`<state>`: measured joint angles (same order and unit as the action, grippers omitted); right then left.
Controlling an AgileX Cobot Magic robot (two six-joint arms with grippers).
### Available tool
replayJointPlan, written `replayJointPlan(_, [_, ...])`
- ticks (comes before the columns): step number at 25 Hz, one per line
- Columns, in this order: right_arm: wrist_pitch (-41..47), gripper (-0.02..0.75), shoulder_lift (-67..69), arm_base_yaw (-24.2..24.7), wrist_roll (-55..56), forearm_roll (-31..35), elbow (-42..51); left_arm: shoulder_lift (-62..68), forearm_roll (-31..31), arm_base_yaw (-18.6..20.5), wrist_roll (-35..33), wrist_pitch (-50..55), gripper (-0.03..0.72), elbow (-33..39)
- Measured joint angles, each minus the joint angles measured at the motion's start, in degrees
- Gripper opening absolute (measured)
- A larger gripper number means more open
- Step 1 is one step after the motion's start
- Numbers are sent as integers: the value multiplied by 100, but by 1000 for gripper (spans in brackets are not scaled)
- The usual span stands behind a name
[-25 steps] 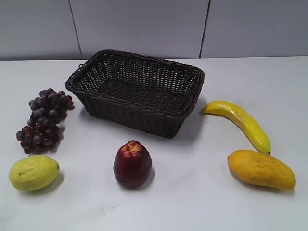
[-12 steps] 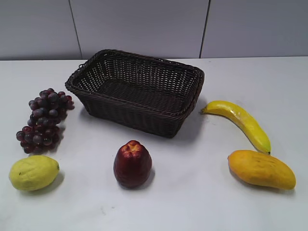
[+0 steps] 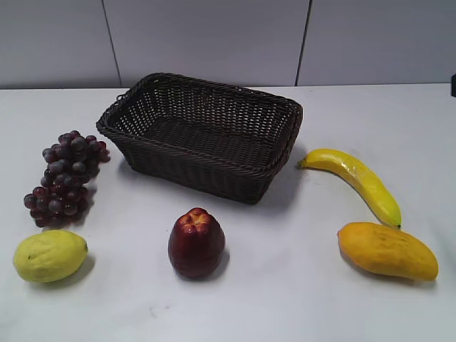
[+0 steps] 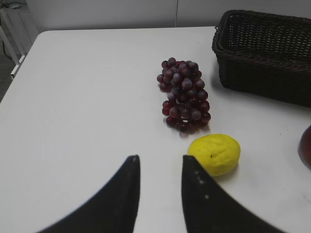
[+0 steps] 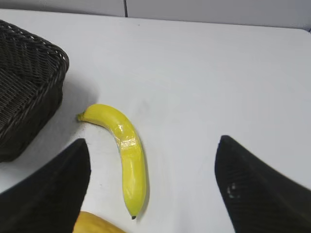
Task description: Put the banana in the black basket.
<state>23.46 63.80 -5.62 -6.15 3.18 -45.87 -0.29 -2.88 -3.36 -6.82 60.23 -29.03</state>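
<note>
The banana (image 3: 353,178) lies on the white table to the right of the black basket (image 3: 285,110), with one tip near the basket's right corner. In the right wrist view the banana (image 5: 127,155) lies below my right gripper (image 5: 152,139), between its wide-open, empty jaws and nearer the left finger. The basket's corner (image 5: 24,92) shows at the left. My left gripper (image 4: 159,159) is open and empty above bare table, left of the lemon (image 4: 215,154). The basket (image 4: 262,53) is at the upper right there and holds nothing.
Purple grapes (image 3: 65,178) and a lemon (image 3: 50,255) lie left of the basket. A red apple (image 3: 196,242) stands in front of it. A mango (image 3: 387,249) lies just in front of the banana, close to its tip, and its edge (image 5: 95,224) shows in the right wrist view.
A small dark bit of the right arm has appeared at the right edge of the exterior view. The fruit and the basket have not moved.
</note>
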Motion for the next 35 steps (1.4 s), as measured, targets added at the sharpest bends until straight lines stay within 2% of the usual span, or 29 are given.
replayJointPlan(7, [1163,625,1704,-120,-267,143,-1337,0,0,0,0,0,219,0])
replayJointPlan(14, [1489,624,2842,-604,-316,57,-1888,0,0,0,0,0,219,0])
replayJointPlan(22, [1302,614,3921,-640,-316,-251,-1919,0,0,0,0,0,219,0])
replayJointPlan(35, [440,591,4926,-640,-324,-275,-1921,0,0,0,0,0,219,0])
